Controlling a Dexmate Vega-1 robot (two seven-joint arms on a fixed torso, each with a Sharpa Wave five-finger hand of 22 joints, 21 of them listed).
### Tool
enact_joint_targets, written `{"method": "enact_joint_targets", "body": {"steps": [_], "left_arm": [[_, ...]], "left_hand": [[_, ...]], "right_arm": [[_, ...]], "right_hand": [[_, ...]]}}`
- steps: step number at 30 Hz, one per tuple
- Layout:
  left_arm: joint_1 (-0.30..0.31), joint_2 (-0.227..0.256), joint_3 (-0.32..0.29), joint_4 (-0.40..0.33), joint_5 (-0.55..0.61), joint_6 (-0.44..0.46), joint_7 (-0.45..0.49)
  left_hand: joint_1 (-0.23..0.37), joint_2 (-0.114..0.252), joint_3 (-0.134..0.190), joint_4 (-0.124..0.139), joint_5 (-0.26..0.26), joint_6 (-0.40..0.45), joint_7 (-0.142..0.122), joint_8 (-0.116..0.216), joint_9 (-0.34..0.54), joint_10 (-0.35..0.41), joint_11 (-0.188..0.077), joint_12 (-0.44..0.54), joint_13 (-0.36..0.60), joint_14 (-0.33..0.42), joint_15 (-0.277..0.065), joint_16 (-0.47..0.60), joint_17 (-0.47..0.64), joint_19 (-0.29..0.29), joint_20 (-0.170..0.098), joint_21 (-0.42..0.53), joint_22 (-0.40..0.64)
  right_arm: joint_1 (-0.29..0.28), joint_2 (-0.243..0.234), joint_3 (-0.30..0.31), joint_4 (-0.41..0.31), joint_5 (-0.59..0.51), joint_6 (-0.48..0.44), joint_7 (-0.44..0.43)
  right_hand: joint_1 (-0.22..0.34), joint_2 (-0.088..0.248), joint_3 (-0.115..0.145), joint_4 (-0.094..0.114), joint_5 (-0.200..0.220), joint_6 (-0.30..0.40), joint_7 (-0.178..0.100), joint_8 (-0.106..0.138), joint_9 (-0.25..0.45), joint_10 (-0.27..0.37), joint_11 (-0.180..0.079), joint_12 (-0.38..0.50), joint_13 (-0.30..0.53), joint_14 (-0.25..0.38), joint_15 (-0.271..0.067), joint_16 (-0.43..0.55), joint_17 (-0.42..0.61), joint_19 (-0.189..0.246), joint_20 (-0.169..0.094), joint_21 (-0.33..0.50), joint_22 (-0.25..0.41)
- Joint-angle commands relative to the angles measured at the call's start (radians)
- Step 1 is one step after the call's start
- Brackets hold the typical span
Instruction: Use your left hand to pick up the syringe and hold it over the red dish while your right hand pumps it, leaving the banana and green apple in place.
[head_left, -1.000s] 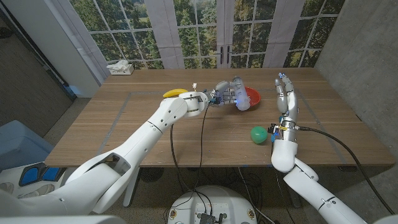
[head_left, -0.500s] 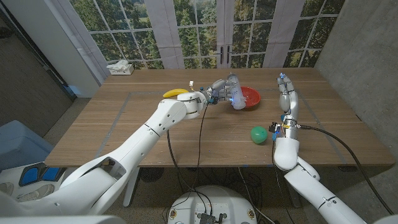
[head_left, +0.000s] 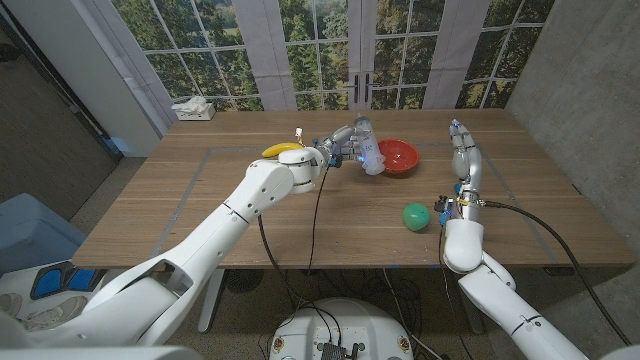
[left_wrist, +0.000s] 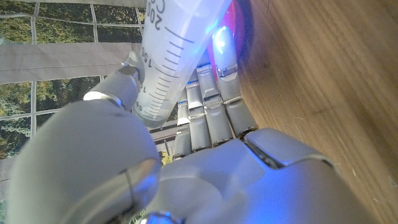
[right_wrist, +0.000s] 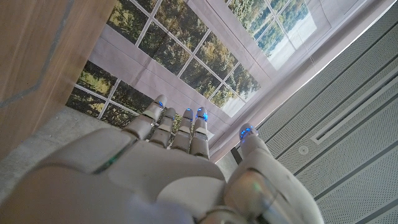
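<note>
**Two hands, one syringe: left grips, right waits**

Two hands are at work over the wooden tabletop (head_left: 200, 190). The left hand (head_left: 335, 150) grasps the syringe (head_left: 367, 146): the left wrist view shows the thumb on one side of the marked clear barrel and the fingers (left_wrist: 211, 106) wrapped round the other, with red showing just past the fingertips. In the head view the syringe is held above the tabletop, tilted, its lower end beside the near-left rim of the red dish (head_left: 400, 157); whether it hangs over the dish or just next to it cannot be told.

The right hand (head_left: 462, 150) is released and holds nothing. It is held nearly level above the tabletop's right side, fingers extended and close together, well apart from the syringe. The right wrist view shows those fingers (right_wrist: 180, 127) straight, pointing toward the windows.

The banana (head_left: 281, 149) lies just behind the left forearm, and the green apple (head_left: 415, 216) sits near the front edge, close to the right wrist.

Compared with a second ago, the left hand has lifted and drawn the syringe back toward the left, so that it now overlaps the dish less. The right hand has shifted a little rightward. Banana, apple and dish lie where they were.
</note>
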Motion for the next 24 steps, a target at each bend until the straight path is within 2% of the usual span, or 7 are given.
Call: {"method": "enact_joint_targets", "body": {"steps": [1,12,24], "left_arm": [[-0.002,0.043,-0.012,-0.074,0.020,0.104,0.093],[-0.066,0.085,0.005,-0.084,0.039,0.255,0.111],[-0.118,0.085,0.028,-0.080,0.087,0.405,0.154]], "left_hand": [[0.076,0.147,0.055,0.041,0.010,0.194,-0.099,0.014,0.077,0.299,-0.277,0.010,0.004,0.252,-0.294,0.015,0.010,0.020,-0.160,0.011,0.001],[0.092,0.136,0.056,0.033,0.015,0.209,-0.090,0.010,0.067,0.310,-0.266,0.019,0.020,0.261,-0.295,0.033,0.030,0.026,-0.163,0.016,0.001],[0.106,0.125,0.054,0.031,0.016,0.221,-0.081,0.003,0.056,0.310,-0.269,0.028,0.042,0.263,-0.295,0.047,0.047,0.022,-0.163,0.017,0.001]], "right_arm": [[0.008,0.016,0.017,0.017,0.048,0.031,0.041],[-0.005,0.032,0.036,0.018,0.071,0.060,0.049],[-0.020,0.036,0.057,0.011,0.119,0.084,0.090]], "right_hand": [[-0.001,0.002,0.002,0.006,0.002,0.000,0.002,-0.004,0.002,0.001,0.007,-0.001,0.004,0.010,-0.025,0.007,0.003,0.007,0.002,-0.004,0.002],[-0.002,0.003,0.003,0.007,0.002,-0.003,0.003,-0.004,0.002,0.000,0.008,-0.001,0.005,0.010,-0.024,0.008,0.004,0.008,0.002,-0.005,0.002],[-0.004,0.000,0.002,0.008,0.002,-0.005,0.008,-0.004,0.002,0.000,0.014,-0.002,0.005,0.010,-0.018,0.008,0.006,0.009,0.005,-0.007,0.003]]}}
